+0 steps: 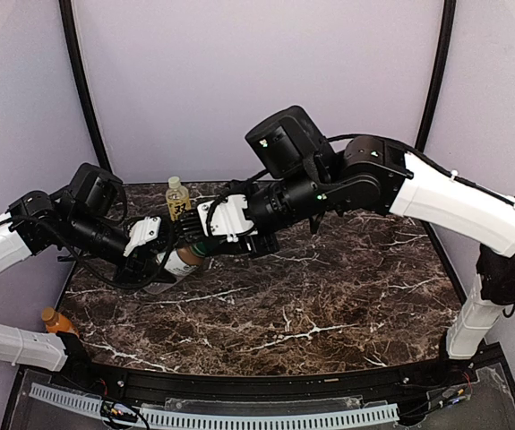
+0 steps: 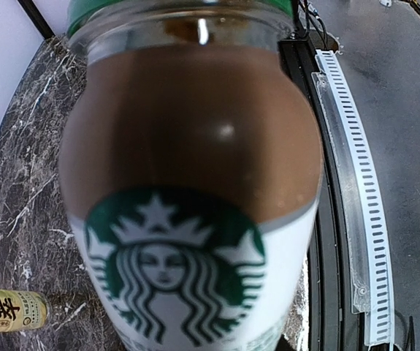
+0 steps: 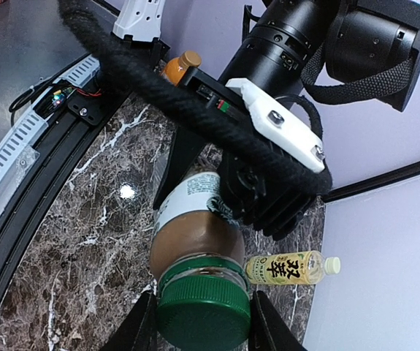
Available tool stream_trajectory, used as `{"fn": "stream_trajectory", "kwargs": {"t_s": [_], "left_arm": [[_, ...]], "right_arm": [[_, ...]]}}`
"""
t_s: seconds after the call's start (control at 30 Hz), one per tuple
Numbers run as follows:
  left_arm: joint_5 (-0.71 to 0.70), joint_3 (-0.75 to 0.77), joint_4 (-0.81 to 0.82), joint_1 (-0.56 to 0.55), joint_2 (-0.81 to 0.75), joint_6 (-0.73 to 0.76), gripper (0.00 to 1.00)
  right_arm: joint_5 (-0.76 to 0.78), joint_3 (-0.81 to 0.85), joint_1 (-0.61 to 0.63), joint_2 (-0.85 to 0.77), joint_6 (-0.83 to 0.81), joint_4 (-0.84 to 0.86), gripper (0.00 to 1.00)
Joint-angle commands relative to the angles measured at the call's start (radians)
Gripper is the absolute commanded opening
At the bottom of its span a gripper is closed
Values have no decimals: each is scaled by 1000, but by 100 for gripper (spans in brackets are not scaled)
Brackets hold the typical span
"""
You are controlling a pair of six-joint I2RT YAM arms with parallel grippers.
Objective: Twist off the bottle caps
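While the left gripper [image 1: 166, 255] pinches the coffee bottle [image 3: 195, 234] by its body, black fingers on either side of the white label, the bottle hangs tilted over the table [image 1: 329, 296] at about 10 o'clock from centre. Its neck points toward 2 o'clock.

- Green cap [image 3: 204, 311]: seated on the neck, brown liquid just behind it.
- Right gripper [image 3: 203, 329]: reaches in from 3 o'clock. One finger lies against each side of the green cap, jaws closed onto it with no gap showing.
- Yellow bottle [image 1: 178, 197]: upright at 11 o'clock near the back edge, pale cap on, apart from both grippers.
- Orange bottle [image 1: 53, 319]: at 8 o'clock by the near-left corner, beside the left arm. Cannot tell whether it stands on the slab.
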Motion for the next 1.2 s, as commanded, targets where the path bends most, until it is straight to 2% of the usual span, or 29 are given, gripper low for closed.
{"fn": "stream_trajectory", "kwargs": {"t_s": [0.0,0.33,0.47,0.6,0.73,0.87,1.0,1.07,1.17], "left_arm": [[125,33,129,-13,-18,-26,1],[98,14,123,-12,-33,5,1],[71,-15,137,-12,-52,-10,1],[37,-41,154,-11,-70,-20,1],[31,-46,164,-11,-76,-25,1],[6,-59,200,-9,-88,-46,1],[-18,-77,235,3,-102,-66,1],[-24,-88,253,11,-110,-77,1],[-28,-99,259,20,-119,-83,1]], "right_arm": [[47,-13,18,46,-49,24,0],[43,-68,18,-7,-30,86,0],[36,-116,-5,-57,25,138,0],[-97,-245,-74,-193,140,279,0],[-151,-418,-119,-325,220,473,0],[-111,-523,-193,-401,417,599,0],[-29,-664,-359,-442,720,715,0],[68,-662,-419,-423,854,626,0],[253,-564,-480,-336,997,329,0]]}}
